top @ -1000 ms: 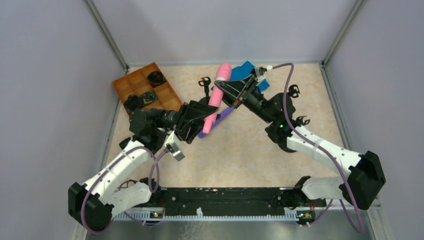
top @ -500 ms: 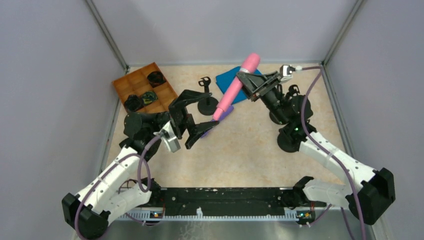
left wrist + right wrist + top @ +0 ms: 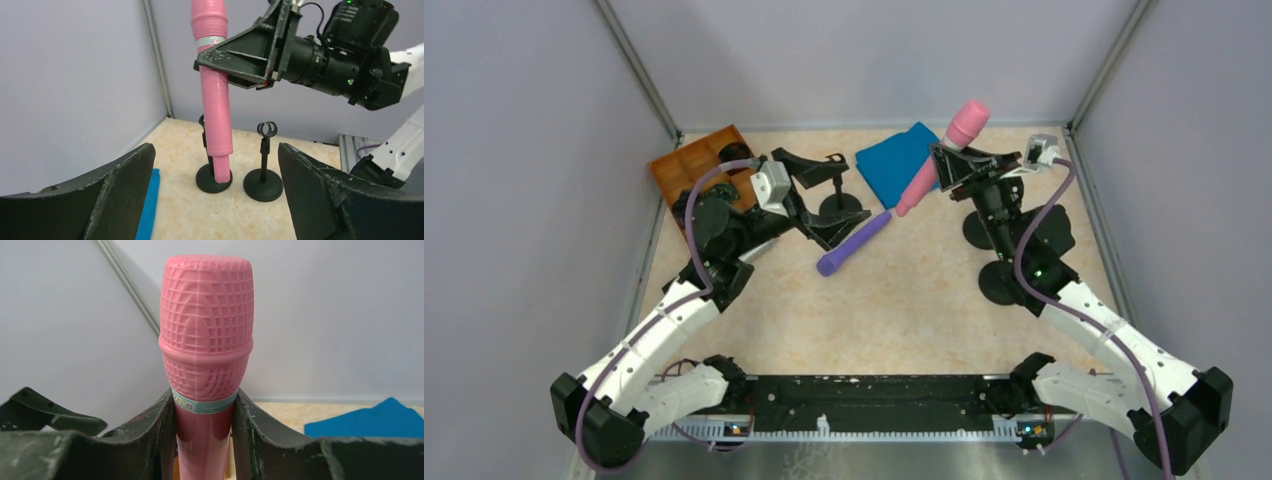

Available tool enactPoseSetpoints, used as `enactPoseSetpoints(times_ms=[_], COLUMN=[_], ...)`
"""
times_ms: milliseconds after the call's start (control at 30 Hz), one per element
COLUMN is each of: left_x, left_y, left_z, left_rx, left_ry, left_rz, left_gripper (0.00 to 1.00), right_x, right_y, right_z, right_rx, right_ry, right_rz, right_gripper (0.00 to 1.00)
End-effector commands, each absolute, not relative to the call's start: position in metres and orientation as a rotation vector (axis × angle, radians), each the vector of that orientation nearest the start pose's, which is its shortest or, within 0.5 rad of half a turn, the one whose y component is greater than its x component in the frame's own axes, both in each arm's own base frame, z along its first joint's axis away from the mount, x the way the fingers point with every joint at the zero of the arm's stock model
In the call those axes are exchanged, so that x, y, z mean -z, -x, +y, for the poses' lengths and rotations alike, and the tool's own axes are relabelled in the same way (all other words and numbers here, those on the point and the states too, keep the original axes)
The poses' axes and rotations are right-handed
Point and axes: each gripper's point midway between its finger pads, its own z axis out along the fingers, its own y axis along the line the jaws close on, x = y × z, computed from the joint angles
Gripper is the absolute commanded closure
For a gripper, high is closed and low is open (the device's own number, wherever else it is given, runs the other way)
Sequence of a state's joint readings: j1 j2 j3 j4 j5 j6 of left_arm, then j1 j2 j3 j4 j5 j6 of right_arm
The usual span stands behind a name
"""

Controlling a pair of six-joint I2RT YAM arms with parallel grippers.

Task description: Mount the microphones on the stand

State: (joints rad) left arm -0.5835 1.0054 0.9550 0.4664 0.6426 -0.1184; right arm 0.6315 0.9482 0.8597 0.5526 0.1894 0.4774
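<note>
My right gripper (image 3: 940,168) is shut on the pink microphone (image 3: 951,143) just below its head and holds it up above the table's back right. In the right wrist view the pink microphone (image 3: 206,350) stands upright between the fingers of the right gripper (image 3: 204,440). A purple microphone (image 3: 854,243) lies on the table. My left gripper (image 3: 829,205) is open and empty beside a black stand (image 3: 839,203). The left wrist view shows the pink microphone (image 3: 215,90) hanging in front of one stand (image 3: 213,180), with a second stand (image 3: 263,182) beside it.
A blue cloth (image 3: 892,160) lies at the back centre. An orange compartment tray (image 3: 686,165) with dark parts sits at the back left. Two stand bases (image 3: 977,230) (image 3: 1002,285) are partly hidden under the right arm. Grey walls enclose the table.
My left gripper opened, let go of the pink microphone's lower end and swung back toward the stand. The right gripper carried the microphone rightward and tipped its head to the right.
</note>
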Motion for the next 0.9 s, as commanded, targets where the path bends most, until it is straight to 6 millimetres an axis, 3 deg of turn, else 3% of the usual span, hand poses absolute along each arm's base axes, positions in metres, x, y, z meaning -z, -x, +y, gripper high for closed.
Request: enactPoseSetpoints(times_ms=[0,200,367,533,733,867], left_x=[-0.449,-0.44,-0.413,-0.398,-0.38,-0.373], left_y=[-0.229,-0.248,-0.243,-0.244,-0.247,-0.249], left_z=[-0.251,-0.254,-0.274,-0.279,-0.293,-0.301], left_rx=[0.988,0.966,1.053,1.09,1.085,1.08], left_ry=[-0.566,-0.531,-0.635,-0.622,-0.661,-0.67], left_rz=[1.03,1.145,1.211,1.191,1.237,1.259], left_gripper=[0.01,0.04,0.02,0.02,0.13,0.31], right_x=[-0.457,-0.461,-0.464,-0.471,-0.479,-0.483], right_y=[-0.285,-0.279,-0.27,-0.259,-0.253,-0.248], right_z=[0.193,0.231,0.267,0.285,0.291,0.294], right_rx=[-0.775,-0.876,-0.944,-1.047,-1.136,-1.169], right_ry=[0.05,0.161,0.204,0.187,0.14,0.152], right_rz=[1.047,1.025,1.011,0.995,0.99,0.981], right_gripper=[0.96,0.99,0.99,1.0,1.0,1.0])
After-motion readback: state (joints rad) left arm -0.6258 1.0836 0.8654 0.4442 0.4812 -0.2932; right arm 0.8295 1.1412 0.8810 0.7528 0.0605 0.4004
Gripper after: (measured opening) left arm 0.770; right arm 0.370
